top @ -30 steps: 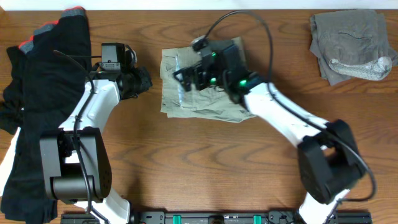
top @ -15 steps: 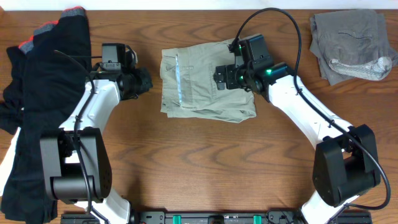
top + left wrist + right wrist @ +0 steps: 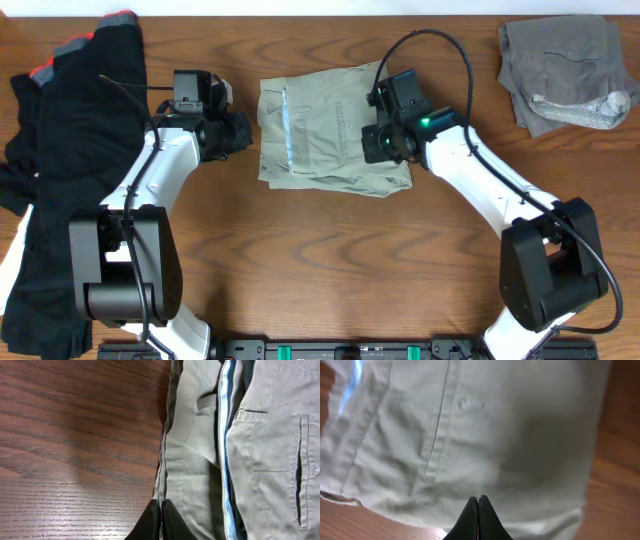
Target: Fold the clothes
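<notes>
Since a second ago, the right gripper has drawn back from the middle of the khaki shorts to their right edge, and the left gripper has come a little closer to their left edge. These shorts lie at the middle of the table, folded into a compact rectangle, with the pale blue lining showing as a stripe near the left side. The right gripper hangs over the cloth with its fingers pressed together and nothing between them; I judge it is coming down toward the cloth. The left fingers are also closed and empty, their tips just at the folded edge, probably ready to tidy it. Black clothes wait at the far left, well apart; grey shorts lie in the far right corner.
</notes>
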`<action>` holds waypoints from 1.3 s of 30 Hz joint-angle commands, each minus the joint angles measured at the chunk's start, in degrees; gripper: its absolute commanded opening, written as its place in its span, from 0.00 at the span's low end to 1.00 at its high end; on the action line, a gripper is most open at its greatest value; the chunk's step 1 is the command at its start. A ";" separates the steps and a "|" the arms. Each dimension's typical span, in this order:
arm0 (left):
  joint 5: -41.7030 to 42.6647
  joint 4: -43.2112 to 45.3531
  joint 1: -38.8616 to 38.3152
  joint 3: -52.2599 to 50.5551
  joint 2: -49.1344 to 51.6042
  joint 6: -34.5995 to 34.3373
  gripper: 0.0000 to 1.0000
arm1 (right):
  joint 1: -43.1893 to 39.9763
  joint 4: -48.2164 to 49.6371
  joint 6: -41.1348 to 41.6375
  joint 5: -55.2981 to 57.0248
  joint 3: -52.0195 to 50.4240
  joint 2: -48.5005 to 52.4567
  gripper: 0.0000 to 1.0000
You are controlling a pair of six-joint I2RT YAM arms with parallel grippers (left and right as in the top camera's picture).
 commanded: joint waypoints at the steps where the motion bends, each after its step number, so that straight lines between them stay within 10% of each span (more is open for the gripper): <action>1: -0.15 0.11 0.24 1.01 -0.22 1.14 0.07 | 0.44 0.28 -0.33 -1.99 -3.23 1.77 0.01; 14: -0.15 0.87 0.24 1.01 -0.22 1.14 0.08 | -2.78 9.31 3.39 0.96 -14.71 4.33 0.01; 29: -0.15 0.87 0.24 1.01 -0.22 1.14 0.34 | -19.08 25.62 2.38 10.43 -15.72 9.22 0.02; 34: -0.15 0.92 0.24 1.01 -0.22 1.14 0.43 | -26.23 27.58 -0.42 3.28 -10.14 9.16 0.80; 39: -0.59 1.03 0.24 1.01 -0.22 1.16 0.51 | -28.00 16.17 -5.40 -8.35 1.25 7.65 0.99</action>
